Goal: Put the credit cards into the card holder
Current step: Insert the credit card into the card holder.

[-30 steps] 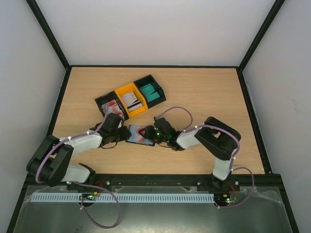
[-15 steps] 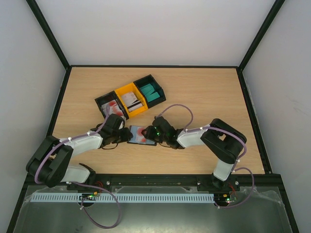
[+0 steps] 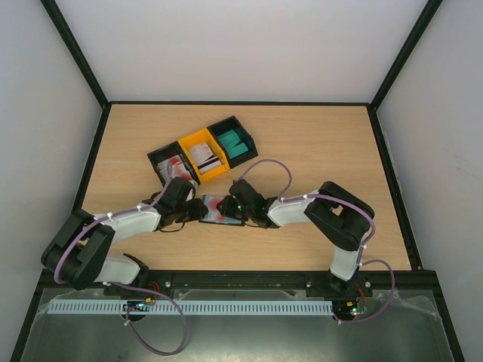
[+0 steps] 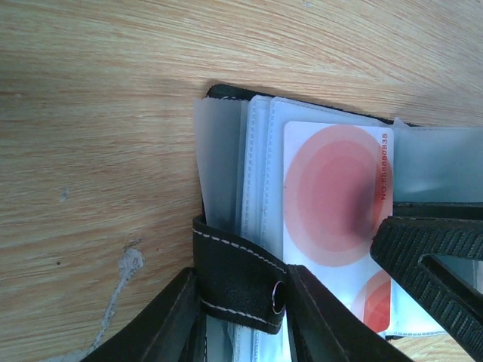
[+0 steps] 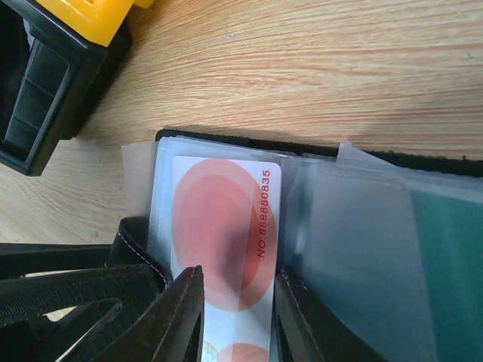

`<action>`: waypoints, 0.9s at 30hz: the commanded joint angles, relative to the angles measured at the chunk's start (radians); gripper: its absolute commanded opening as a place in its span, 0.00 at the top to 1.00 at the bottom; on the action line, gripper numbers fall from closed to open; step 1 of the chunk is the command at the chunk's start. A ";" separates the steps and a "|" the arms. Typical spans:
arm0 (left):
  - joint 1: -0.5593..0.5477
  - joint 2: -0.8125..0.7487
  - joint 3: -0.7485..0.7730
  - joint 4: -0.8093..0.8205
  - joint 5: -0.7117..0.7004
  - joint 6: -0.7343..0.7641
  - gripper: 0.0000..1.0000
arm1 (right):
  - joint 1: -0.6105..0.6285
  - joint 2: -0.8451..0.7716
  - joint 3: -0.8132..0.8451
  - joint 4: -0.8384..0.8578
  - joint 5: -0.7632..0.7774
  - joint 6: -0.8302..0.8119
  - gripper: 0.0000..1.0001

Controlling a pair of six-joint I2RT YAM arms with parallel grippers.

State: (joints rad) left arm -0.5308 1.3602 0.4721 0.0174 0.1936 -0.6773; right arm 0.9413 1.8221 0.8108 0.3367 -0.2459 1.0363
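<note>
One wooden table carries everything. Two arms reach in from the near edge, left arm and right arm, meeting near the table's middle.

Three bins stand touching in a slanted row just beyond the meeting point:
- black bin, red-and-white cards inside
- yellow bin, white cards with a dark stripe inside
- dark bin, teal cards inside

Card holder lies open and flat on the wood between the two grippers, clear sleeves fanned out.

Left gripper: fingers close together on the holder's snap tab, which fills the gap between them.

Right gripper: fingers a narrow gap apart over the near end of a red-and-white card. Whether they pinch the card, cannot tell.

That card lies face up among the left-hand sleeves; whether it sits inside a sleeve or on top, cannot tell. A teal card shows through a cloudy sleeve beside it.
</note>
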 commanded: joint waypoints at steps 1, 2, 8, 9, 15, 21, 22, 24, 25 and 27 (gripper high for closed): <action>-0.018 0.017 -0.014 -0.013 0.030 -0.007 0.66 | 0.017 0.057 0.014 -0.027 -0.047 0.010 0.73; -0.018 0.015 -0.016 -0.012 0.030 -0.009 0.66 | 0.017 0.058 0.015 -0.012 -0.056 0.015 0.73; -0.018 -0.021 -0.027 -0.012 0.028 -0.032 0.63 | 0.019 0.046 0.016 -0.030 -0.034 0.041 0.72; -0.018 -0.027 -0.029 -0.010 0.027 -0.035 0.63 | 0.019 0.036 0.015 -0.052 -0.008 0.036 0.71; -0.020 -0.022 -0.040 0.008 0.032 -0.042 0.63 | 0.063 0.002 0.044 -0.191 0.105 -0.003 0.62; -0.019 -0.020 -0.040 0.019 0.045 -0.038 0.65 | 0.089 0.051 0.101 -0.239 0.101 -0.033 0.63; -0.020 -0.019 -0.038 0.022 0.050 -0.036 0.65 | 0.090 0.053 0.108 -0.229 0.085 -0.038 0.63; -0.019 -0.022 -0.040 0.019 0.049 -0.037 0.65 | 0.091 0.046 0.102 -0.194 0.060 -0.038 0.63; -0.020 -0.026 -0.039 0.014 0.046 -0.036 0.65 | 0.091 0.037 0.101 -0.187 0.060 -0.042 0.63; -0.020 -0.037 -0.034 -0.007 0.023 -0.036 0.65 | 0.091 0.009 0.100 -0.206 0.099 -0.053 0.63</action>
State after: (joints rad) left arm -0.5404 1.3384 0.4507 0.0322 0.1986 -0.7113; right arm 1.0122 1.8366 0.9062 0.1951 -0.1448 1.0096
